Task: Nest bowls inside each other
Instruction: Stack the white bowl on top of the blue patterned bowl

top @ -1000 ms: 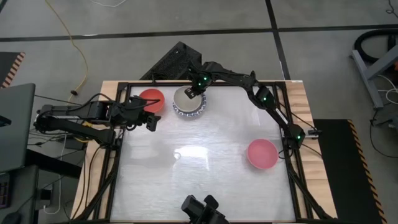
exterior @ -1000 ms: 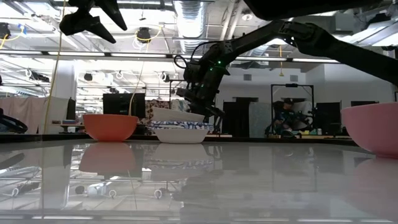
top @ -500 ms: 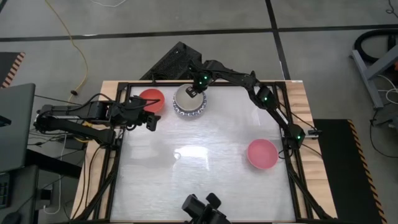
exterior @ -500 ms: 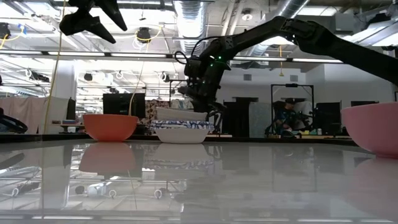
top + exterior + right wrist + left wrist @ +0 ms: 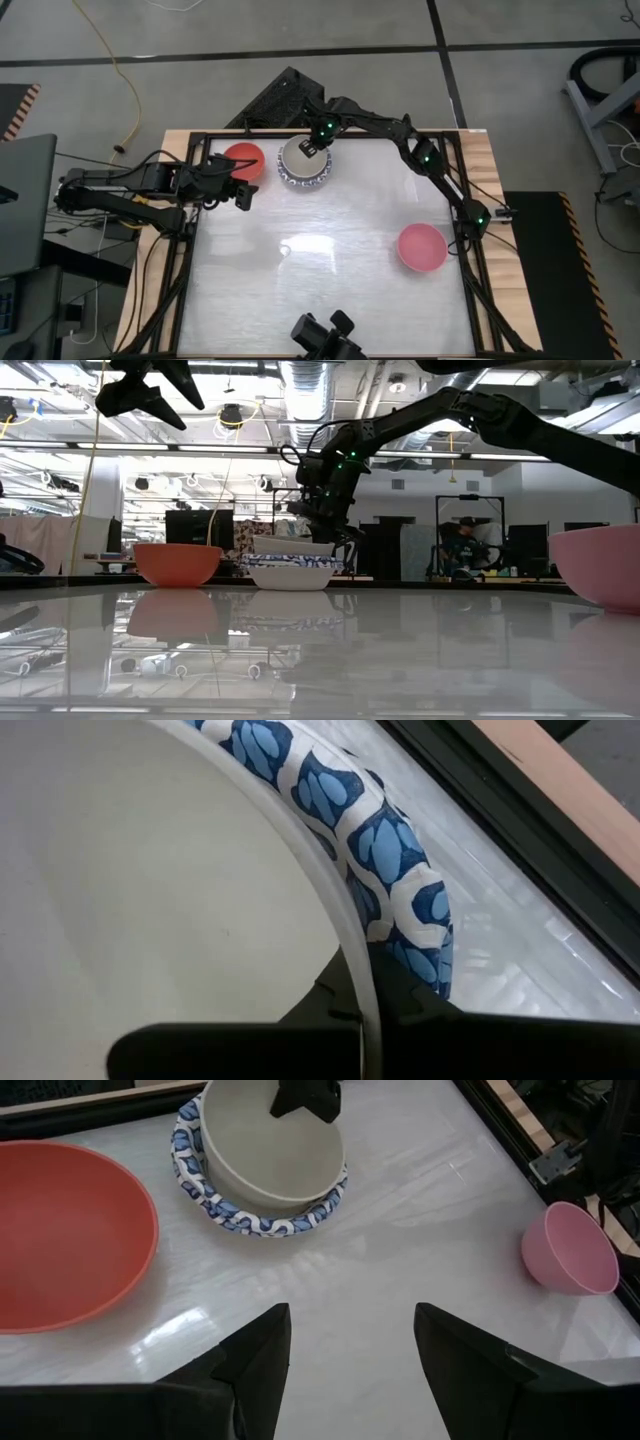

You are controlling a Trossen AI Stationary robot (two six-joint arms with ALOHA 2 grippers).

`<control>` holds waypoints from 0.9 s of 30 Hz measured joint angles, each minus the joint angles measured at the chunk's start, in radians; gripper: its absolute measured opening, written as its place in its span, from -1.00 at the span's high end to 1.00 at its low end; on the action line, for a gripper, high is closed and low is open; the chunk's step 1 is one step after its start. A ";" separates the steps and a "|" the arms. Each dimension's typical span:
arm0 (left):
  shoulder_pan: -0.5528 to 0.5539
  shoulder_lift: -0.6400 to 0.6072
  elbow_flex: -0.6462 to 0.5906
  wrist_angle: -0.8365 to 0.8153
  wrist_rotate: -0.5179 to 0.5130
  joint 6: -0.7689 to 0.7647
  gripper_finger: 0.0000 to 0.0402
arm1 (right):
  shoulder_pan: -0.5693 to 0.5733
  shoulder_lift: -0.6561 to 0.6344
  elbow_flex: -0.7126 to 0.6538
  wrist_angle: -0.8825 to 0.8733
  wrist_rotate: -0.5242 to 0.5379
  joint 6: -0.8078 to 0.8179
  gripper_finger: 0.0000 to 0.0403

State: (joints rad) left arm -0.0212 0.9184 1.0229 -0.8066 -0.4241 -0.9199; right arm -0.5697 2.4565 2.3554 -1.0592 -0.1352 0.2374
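A plain cream bowl (image 5: 298, 158) sits inside a stack of white bowls with blue-patterned rims (image 5: 303, 180) at the table's far middle. My right gripper (image 5: 317, 151) is shut on the cream bowl's rim. In the low view the cream bowl (image 5: 288, 546) stands level in the stack (image 5: 291, 573). A red bowl (image 5: 243, 159) rests on its base left of the stack, and a pink bowl (image 5: 421, 247) rests near the right edge. My left gripper (image 5: 350, 1350) hovers open above the table, on the near side of the red bowl, with nothing between its fingers. My right gripper pinches the cream bowl's rim (image 5: 350, 955) on its far right side, one finger inside the bowl and one outside, between it and the blue-patterned rim (image 5: 395, 855). The fingers come from above, slanting down. The bowl rests level in the stack.
A black frame (image 5: 470, 260) runs around the white tabletop, and its far rail (image 5: 470, 810) passes close behind the stack. A wide bare stretch of table (image 5: 320, 270) lies between the stack and the near edge. A camera mount (image 5: 325, 335) stands at the near edge.
The cream bowl hung tilted over the stack's far side a second ago. It has come down and levelled out inside the blue-patterned bowls. My right gripper tipped slightly with it and stayed shut on the rim.
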 joint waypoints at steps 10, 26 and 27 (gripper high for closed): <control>0.000 0.000 0.000 -0.010 -0.001 0.000 -0.01 | 0.000 0.001 -0.020 0.016 -0.003 0.000 0.95; 0.000 0.000 0.000 -0.011 -0.002 0.000 -0.01 | 0.011 0.002 -0.021 0.022 -0.016 0.000 0.95; 0.000 0.000 0.000 -0.011 -0.002 0.000 -0.01 | 0.011 0.002 -0.021 0.018 -0.016 0.000 0.95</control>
State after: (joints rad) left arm -0.0212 0.9184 1.0229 -0.8177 -0.4264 -0.9199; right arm -0.5587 2.4584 2.3341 -1.0410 -0.1516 0.2378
